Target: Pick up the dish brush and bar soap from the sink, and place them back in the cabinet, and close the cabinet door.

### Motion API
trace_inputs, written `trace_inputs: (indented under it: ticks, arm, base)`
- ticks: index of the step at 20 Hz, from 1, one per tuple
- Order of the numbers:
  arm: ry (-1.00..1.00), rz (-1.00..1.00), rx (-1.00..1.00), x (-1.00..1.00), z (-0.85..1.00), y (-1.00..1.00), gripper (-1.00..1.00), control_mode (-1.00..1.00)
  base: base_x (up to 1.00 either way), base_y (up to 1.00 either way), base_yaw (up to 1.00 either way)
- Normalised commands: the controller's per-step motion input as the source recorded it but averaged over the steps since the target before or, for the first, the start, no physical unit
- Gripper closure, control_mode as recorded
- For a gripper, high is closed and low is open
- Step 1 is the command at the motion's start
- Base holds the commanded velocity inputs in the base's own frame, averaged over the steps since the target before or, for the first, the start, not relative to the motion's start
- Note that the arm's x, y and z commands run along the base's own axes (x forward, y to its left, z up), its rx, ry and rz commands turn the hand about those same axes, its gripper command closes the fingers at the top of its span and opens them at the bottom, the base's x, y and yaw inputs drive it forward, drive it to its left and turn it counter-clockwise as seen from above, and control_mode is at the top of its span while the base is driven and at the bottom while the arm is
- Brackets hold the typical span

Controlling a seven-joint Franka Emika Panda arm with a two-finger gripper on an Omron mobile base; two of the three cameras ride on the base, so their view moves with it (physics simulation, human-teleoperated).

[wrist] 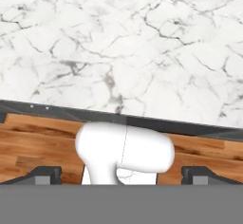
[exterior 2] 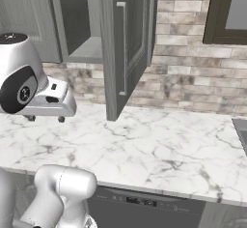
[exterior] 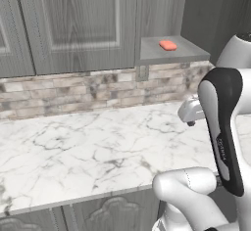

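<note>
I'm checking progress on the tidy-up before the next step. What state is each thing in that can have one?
bar soap: lying on the cabinet shelf.
cabinet: open.
cabinet door: swung open, out over the counter.
gripper: fingers spread apart, holding nothing.

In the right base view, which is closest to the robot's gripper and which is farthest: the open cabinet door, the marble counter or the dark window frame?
From the gripper:
1. Marble counter, directly beneath.
2. Open cabinet door, to its right.
3. Dark window frame, far upper right.
</note>
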Motion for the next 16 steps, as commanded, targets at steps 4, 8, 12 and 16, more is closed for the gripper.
trace_inputs:
  ticks: [4,8,12,16]
  arm:
    - [0.00,-0.08,0.00,-0.19,0.00,0.00,-1.00,-1.00]
    - [0.00,-0.05,0.00,-0.05,0.00,0.00,-1.00,-1.00]
    - [0.00,-0.02,0.00,0.00,0.00,0.00,-1.00,1.00]
    - [0.00,0.00,0.00,0.00,0.00,0.00,-1.00,1.00]
  base:
    - [0.00,0.00,0.00]
    - [0.00,0.00,0.00]
    - [0.00,0.00,0.00]
    - [-0.21,-0.10,0.00]
